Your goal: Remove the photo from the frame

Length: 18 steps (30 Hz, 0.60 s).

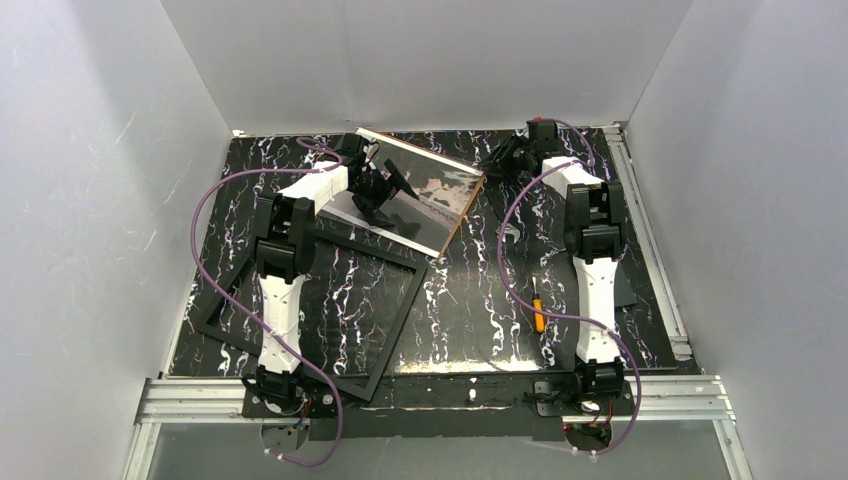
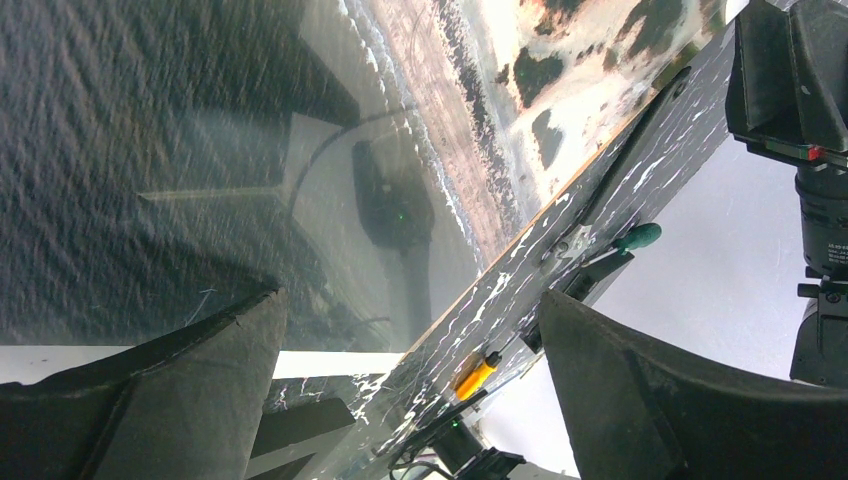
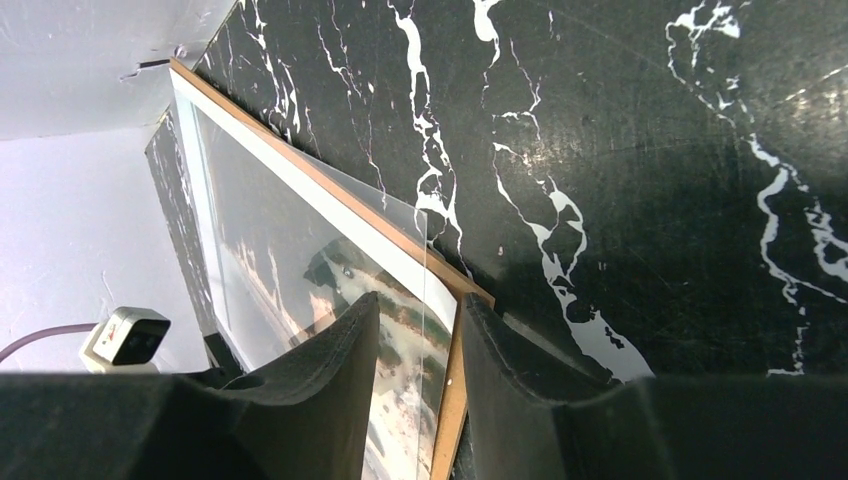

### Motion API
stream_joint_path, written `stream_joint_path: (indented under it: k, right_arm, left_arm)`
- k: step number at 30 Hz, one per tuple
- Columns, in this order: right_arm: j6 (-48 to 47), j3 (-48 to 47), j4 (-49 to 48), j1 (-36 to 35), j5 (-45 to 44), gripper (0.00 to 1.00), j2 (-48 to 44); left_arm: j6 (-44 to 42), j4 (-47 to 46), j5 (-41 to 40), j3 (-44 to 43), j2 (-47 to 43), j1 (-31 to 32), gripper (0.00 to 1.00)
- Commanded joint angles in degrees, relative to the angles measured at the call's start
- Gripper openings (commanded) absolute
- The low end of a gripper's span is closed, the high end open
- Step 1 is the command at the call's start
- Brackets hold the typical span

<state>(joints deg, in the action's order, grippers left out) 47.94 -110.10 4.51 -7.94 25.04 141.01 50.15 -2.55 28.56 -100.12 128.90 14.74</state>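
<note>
Glossy landscape photo is lying outside thin black frame; left gripper gaping empty, right gripper straddling its corner, perhaps gripping.

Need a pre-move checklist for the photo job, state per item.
1. Glossy landscape print on brown fibreboard lies outside the thin black rectangular frame: ok.
2. Left claw open, above the print: ok.
3. Right claw straddles the print's corner edge: ok.
4. Right claw actually clamped: cannot tell.
5. Clear transparent sheet square on the print: not ok, its corner overhangs the board edge.
</note>
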Motion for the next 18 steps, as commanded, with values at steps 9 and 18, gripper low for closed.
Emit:
stream_joint_path:
  k: [9, 18]
  right_arm:
    - [3.6, 1.0, -5.2, 0.1, 3.4, 0.41, 0.8]
    - [4.0, 2.5, -2.5, 0.0, 1.2, 0.40, -0.2]
  left_arm:
    - [-1.1, 7.2, -2.5, 2.2, 3.2, -0.3, 1.00]
    - [-0.9, 6.9, -2.5, 2.2, 3.3, -0.3, 1.00]
